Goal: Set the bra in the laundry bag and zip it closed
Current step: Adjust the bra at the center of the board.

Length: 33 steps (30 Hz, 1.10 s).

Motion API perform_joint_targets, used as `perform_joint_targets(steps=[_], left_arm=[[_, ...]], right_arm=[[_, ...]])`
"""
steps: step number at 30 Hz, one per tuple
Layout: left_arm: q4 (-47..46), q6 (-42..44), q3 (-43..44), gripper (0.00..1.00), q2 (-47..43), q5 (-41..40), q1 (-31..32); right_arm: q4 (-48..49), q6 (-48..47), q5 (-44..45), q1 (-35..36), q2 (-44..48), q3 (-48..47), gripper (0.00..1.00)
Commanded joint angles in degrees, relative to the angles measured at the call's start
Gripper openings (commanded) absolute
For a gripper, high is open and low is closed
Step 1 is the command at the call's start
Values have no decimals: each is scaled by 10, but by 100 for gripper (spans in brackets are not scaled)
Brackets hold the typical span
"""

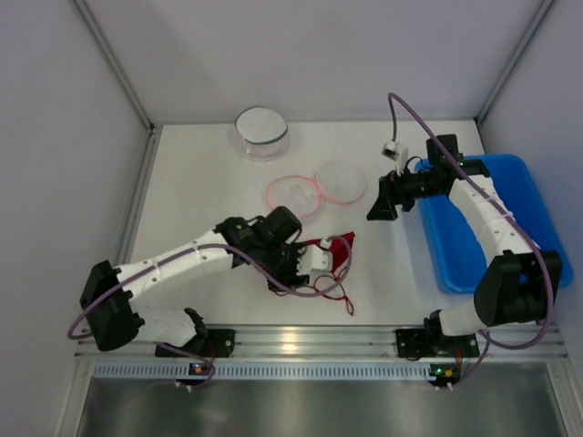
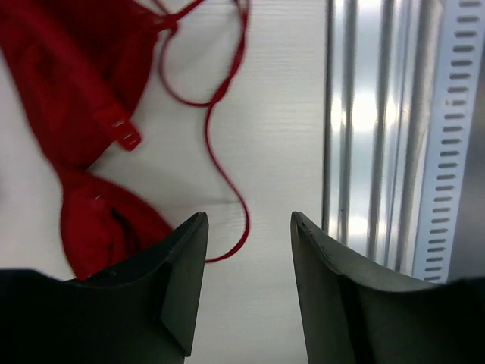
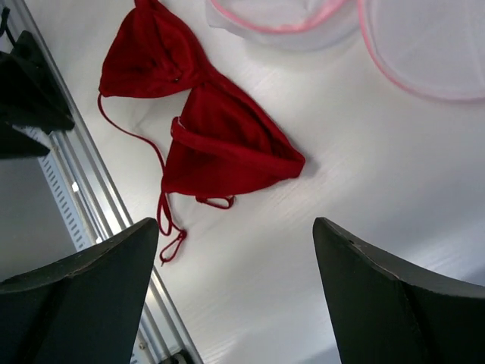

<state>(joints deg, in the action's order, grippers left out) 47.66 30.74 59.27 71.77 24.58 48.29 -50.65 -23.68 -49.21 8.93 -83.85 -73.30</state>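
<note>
While the left tool (image 2: pixel 248 221) stands parted, the red bra (image 2: pixel 64 83) lies beside it.

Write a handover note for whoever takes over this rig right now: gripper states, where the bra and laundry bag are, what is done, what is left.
Left gripper: open, empty, low over the table beside the bra.
Right gripper: open, empty, raised above the table.
Laundry bag: lies open and empty, behind the bra.
Done: nothing; bra not yet picked up.
Left: grasp bra, put it in the bag, zip it shut.
</note>
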Motion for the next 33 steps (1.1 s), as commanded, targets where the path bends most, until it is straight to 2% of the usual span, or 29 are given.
perform_joint_targets(steps=[1, 6, 9, 13, 18, 27, 29, 32, 33], left_arm=[[-4, 55, 30, 53, 53, -36, 109], [-63, 41, 84, 44, 164, -35, 167], [-98, 46, 120, 43, 210, -44, 201], [-121, 85, 159, 49, 263, -52, 253], [-121, 135, 203, 60, 339, -51, 274], [-122, 183, 233, 62, 434, -124, 274], [-121, 183, 235, 59, 442, -147, 274], [-121, 194, 230, 46, 446, -144, 274], [-120, 194, 227, 37, 437, -140, 274]], right_arm=[[-4, 0, -19, -48, 52, 28, 83], [-54, -32, 14, -82, 86, 61, 78], [-71, -42, 25, -112, 98, 74, 77], [-74, -44, 29, -136, 103, 85, 77], [-70, -36, 22, -143, 97, 88, 77], [-84, -44, 26, -146, 105, 85, 77], [-86, -47, 28, -146, 106, 85, 77], [-85, -48, 28, -147, 105, 84, 77], [-85, -49, 30, -147, 104, 83, 77]])
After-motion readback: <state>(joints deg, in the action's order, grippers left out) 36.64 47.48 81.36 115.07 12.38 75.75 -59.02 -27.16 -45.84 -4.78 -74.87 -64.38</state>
